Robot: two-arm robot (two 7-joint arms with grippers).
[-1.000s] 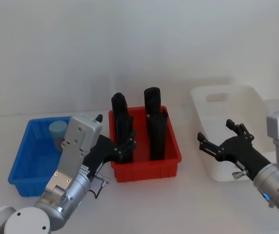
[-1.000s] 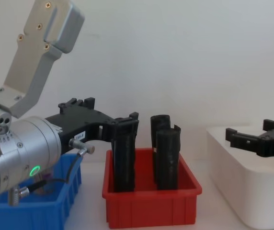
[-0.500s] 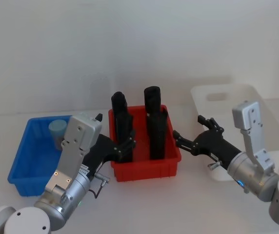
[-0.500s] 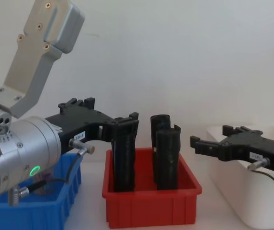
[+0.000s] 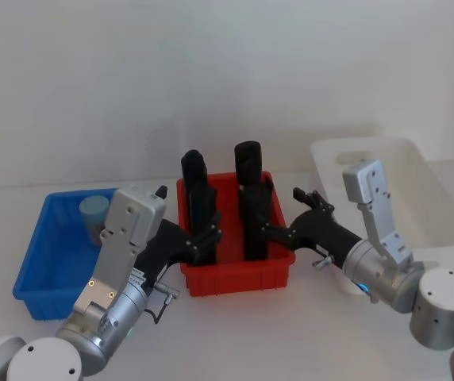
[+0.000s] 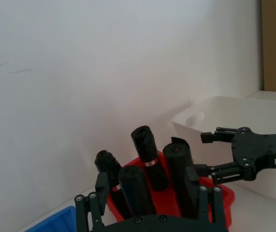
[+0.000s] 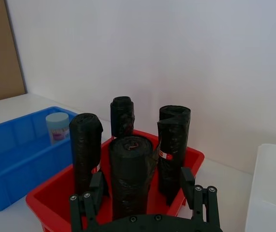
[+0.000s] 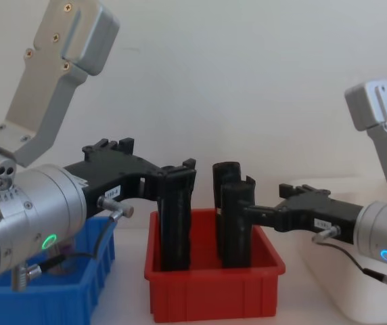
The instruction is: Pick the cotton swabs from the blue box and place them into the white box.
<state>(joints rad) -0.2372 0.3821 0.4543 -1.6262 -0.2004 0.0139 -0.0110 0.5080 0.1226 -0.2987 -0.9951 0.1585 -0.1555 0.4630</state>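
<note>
The right tool [image 5: 278, 226] reaches in from the right with its black fingers spread apart and nothing between them, hanging at the right wall of the bright red plastic bin [image 5: 236, 272], close against the nearest of the tall black rolled cylinders [image 5: 251, 200] standing in that bin. The left tool [image 5: 205, 236] sits at the red bin's left front corner, its fingers likewise apart and empty, next to another black roll.

The thing wanted is farther left: one small clear jar of cotton swabs [image 5: 94, 216] with a pale teal lid stands upright in the far corner of the low bright blue plastic bin [image 5: 46, 292], with the red bin between it and the right tool. The right wrist view shows that jar [image 7: 57, 127] beyond the black rolls. The large white thick-walled container [image 5: 429, 206] stands on the tabletop [image 5: 306, 341] at the far right, behind the right arm.

To do this step well, I judge the reaching tool should rise above the tops of the black rolls before crossing, since they stand tall and could tip if brushed. It should then come down over the jar from above, fingers kept wide, straddle the lid and body squarely, and clear the blue bin's sloped wall so the jar is not pinned against the corner.
</note>
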